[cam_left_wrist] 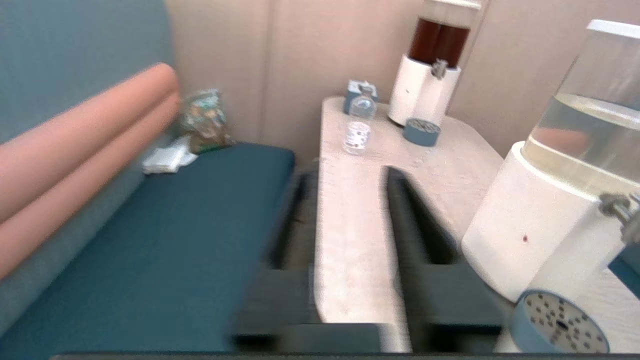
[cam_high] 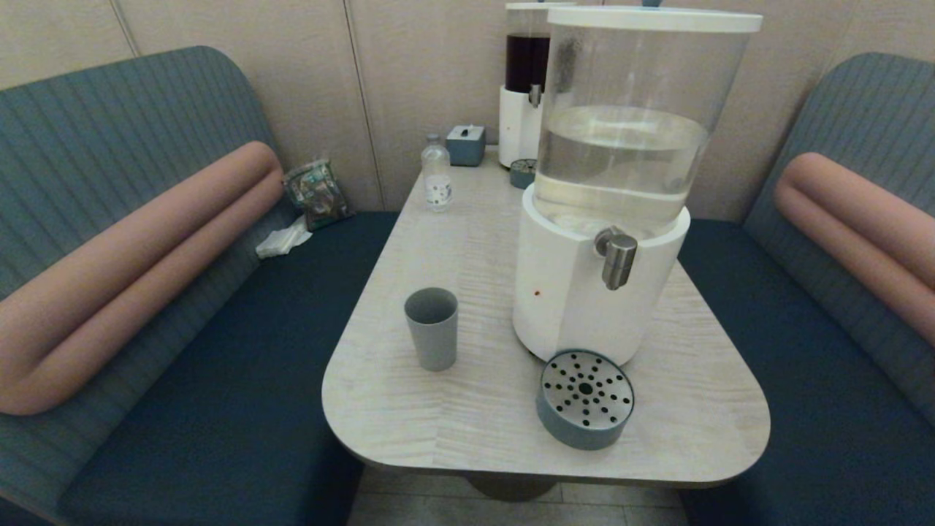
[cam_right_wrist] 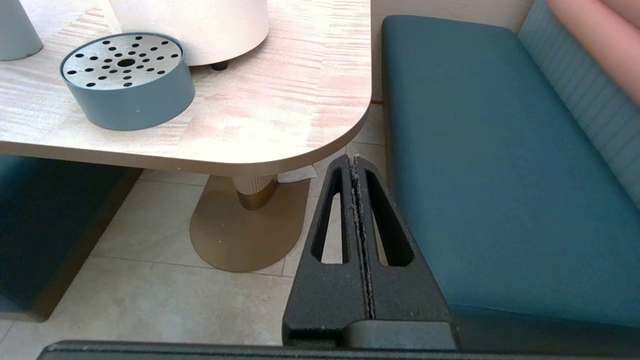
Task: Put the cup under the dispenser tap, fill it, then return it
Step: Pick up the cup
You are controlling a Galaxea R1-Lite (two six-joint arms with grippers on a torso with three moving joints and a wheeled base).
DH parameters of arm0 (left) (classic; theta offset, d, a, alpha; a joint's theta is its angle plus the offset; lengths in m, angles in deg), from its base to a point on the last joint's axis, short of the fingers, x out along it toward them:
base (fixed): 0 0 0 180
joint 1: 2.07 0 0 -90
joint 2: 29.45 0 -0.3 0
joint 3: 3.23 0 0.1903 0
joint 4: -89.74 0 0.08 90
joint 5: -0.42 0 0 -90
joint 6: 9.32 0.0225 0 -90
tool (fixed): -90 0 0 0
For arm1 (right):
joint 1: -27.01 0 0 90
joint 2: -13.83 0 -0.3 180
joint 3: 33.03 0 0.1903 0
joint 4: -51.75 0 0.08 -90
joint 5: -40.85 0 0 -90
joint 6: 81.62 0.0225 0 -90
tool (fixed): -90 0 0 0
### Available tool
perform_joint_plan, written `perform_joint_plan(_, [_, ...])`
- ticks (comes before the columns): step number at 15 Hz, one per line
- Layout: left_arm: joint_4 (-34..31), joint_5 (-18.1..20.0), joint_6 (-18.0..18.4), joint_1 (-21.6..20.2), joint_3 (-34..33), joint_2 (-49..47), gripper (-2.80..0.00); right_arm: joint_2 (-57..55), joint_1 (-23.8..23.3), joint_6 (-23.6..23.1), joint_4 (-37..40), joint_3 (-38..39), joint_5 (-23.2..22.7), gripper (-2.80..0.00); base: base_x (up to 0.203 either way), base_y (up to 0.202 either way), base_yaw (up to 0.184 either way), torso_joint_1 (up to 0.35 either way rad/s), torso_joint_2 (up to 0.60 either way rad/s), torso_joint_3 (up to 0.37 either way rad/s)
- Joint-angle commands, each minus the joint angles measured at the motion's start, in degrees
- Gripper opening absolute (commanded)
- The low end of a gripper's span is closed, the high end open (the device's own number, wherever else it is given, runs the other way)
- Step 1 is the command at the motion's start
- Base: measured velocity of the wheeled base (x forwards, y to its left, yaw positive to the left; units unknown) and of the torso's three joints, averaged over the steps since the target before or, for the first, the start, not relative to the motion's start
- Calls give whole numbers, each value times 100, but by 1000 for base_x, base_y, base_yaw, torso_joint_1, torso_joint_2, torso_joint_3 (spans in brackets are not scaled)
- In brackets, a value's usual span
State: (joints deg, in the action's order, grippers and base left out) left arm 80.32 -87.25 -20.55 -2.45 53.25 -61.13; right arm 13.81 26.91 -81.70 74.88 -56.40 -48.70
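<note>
The grey-blue cup [cam_high: 432,329] stands upright and empty on the table's front left, apart from the dispenser; a bit of its base [cam_right_wrist: 15,30] shows in the right wrist view. The brushed-metal dispenser tap [cam_high: 619,257] juts from the white base under the clear tank, above the round tray. Neither arm shows in the head view. My left gripper [cam_left_wrist: 348,172] is open over the table's left front edge with nothing between its fingers; the cup is out of its view. My right gripper [cam_right_wrist: 353,161] is shut and empty, low beside the table's front right corner, over the floor.
A round blue-grey tray [cam_high: 585,399] with a perforated metal top sits before the dispenser base [cam_high: 570,307]. A small clear bottle [cam_high: 437,175], a tissue box [cam_high: 466,145] and the dark-liquid dispenser [cam_high: 526,88] stand at the back. Blue benches [cam_high: 219,409] flank the table [cam_high: 475,431].
</note>
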Motion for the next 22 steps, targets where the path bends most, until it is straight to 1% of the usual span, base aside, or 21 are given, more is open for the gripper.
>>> perform_joint_plan(1, [226,154,-16,-2,215,-1274,0,11,1,-1,-2,0,-1,-280,0,0,0,0,0,0])
perform_joint_plan(2, [510,380,-34,-3,206,-1684,0,11,1,-10,-2,0,-1,-280,0,0,0,0,0,0])
perform_joint_plan(3, [896,712,-55,-4,133,-2049,0,11,1,-1,-2,0,-1,-280,0,0,0,0,0,0])
perform_joint_plan(4, [1363,1175,-94,-9,39,-2450,0,11,1,-1,-2,0,-1,-280,0,0,0,0,0,0])
perform_joint_plan(5, [1765,1511,-106,-17,-7,-2872,0,11,1,7,-2,0,-1,-280,0,0,0,0,0,0])
perform_joint_plan(6, [2062,1670,-57,-21,-2,-3261,0,11,1,7,-2,0,-1,-280,0,0,0,0,0,0])
perform_joint_plan(7, [2308,1753,72,-27,63,-3689,0,11,1,7,-2,0,-1,-280,0,0,0,0,0,0])
perform_joint_plan(8, [2496,1700,223,-39,196,-4176,0,11,1,7,-2,0,-1,-280,0,0,0,0,0,0])
perform_joint_plan(10, [2714,1199,322,-62,441,-4958,0,11,1,7,-2,0,-1,-280,0,0,0,0,0,0])
perform_joint_plan(11, [2853,1157,231,-74,475,-5226,0,11,1,7,-2,0,-1,-280,0,0,0,0,0,0])
perform_joint_plan(12, [3074,1504,175,-90,376,-5347,0,3,1,6,-2,-1,-1,-280,0,0,0,0,0,0])
perform_joint_plan(13, [3485,2263,204,-184,175,-5506,0,2,1,7,-2,0,-1,-280,0,0,0,0,0,0])
perform_joint_plan(14, [4143,2732,398,-318,-36,-5822,0,2,1,-1,-2,0,-1,-280,0,0,0,0,0,0])
perform_joint_plan(15, [4795,3060,698,-401,-204,-6230,0,2,1,7,-2,0,-1,-280,0,0,0,0,0,0])
perform_joint_plan(16, [5612,3464,953,-491,-394,-6679,0,2,1,-1,-2,0,-1,-280,0,0,0,0,0,0])
perform_joint_plan(17, [6489,4006,1042,-586,-733,-7009,0,2,1,-1,-2,0,-1,-280,0,0,0,0,0,0])
perform_joint_plan(18, [7086,4581,1012,-654,-1064,-7170,0,2,1,7,-2,-7,-1,-280,0,0,0,0,0,0])
perform_joint_plan(19, [7353,5002,984,-717,-1192,-7396,0,2,1,7,-2,-7,-1,-280,0,0,0,0,0,0])
perform_joint_plan(20, [7366,5491,985,-857,-1367,-7624,0,2,1,-1,-2,-2,-1,-280,0,0,0,0,0,0])
perform_joint_plan(21, [7370,5641,1025,-916,-1491,-7791,0,2,1,-1,-2,-1,-1,-280,0,0,0,0,0,0])
perform_joint_plan(22, [7371,5676,1085,-923,-1479,-7970,0,2,1,-10,-2,-5,-10,-280,0,0,0,0,0,0])
